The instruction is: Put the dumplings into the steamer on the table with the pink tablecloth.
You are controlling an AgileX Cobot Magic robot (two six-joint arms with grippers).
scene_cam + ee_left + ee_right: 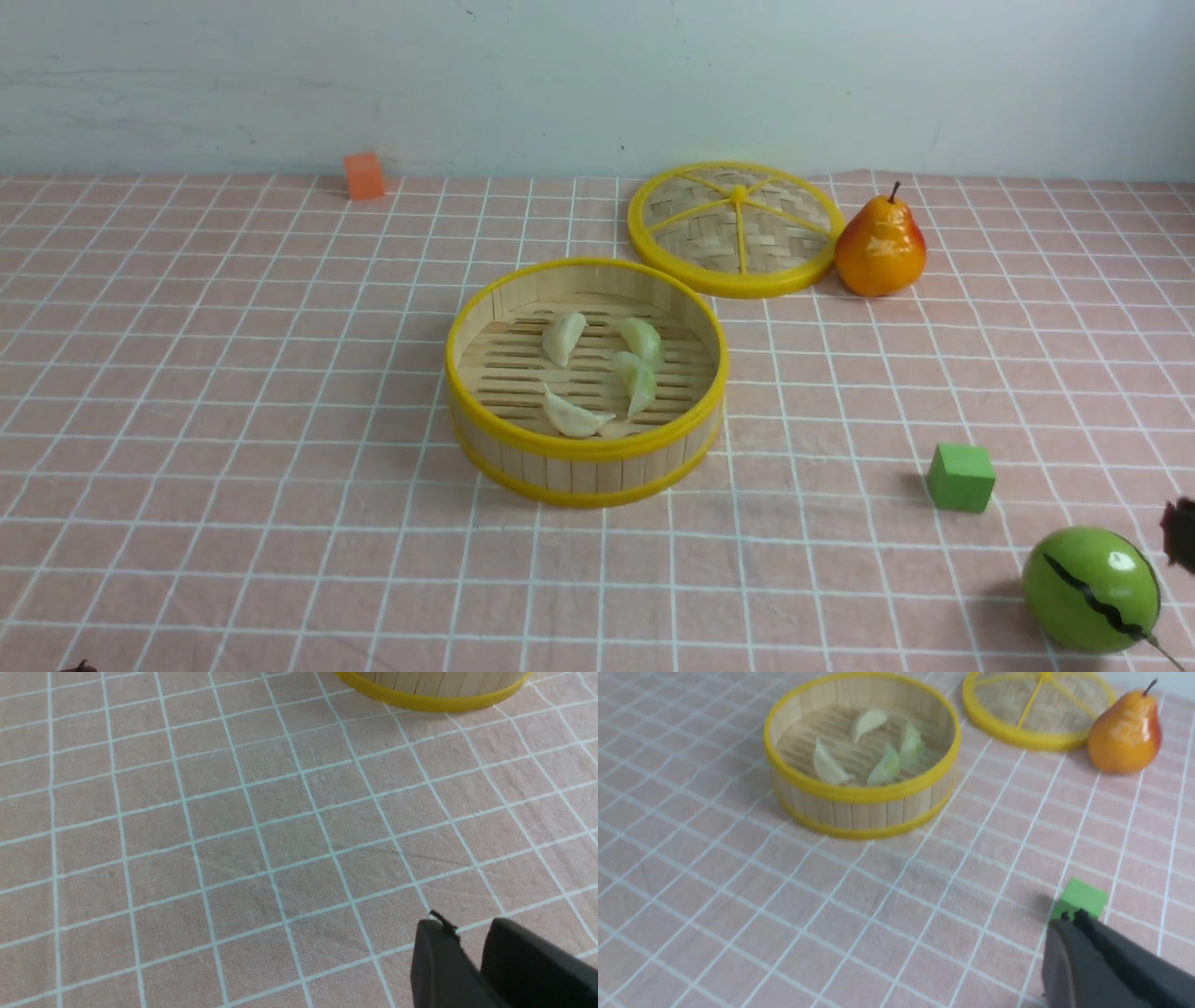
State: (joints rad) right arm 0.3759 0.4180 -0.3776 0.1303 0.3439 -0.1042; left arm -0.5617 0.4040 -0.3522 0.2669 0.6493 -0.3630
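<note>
The steamer [586, 452] stands mid-table on the pink tablecloth [233, 420]. All four dumplings lie on its slatted floor: two cream-white [564, 337] [575, 417] and two pale green [643, 340] [637, 381]. The right wrist view also shows the steamer [859, 794] with the dumplings [886, 765] inside. My right gripper [1070, 918] is shut and empty, raised well above the table; it shows at the right edge of the front view [1181, 534]. My left gripper [469, 933] is empty over bare cloth, its jaws a narrow gap apart, short of the steamer's base [434, 690].
The flat woven lid [733, 229] lies behind the steamer, with a pear [880, 245] beside it. A green cube [961, 477] and a green round fruit [1090, 588] sit at the front right. An orange cube [364, 175] is at the back left.
</note>
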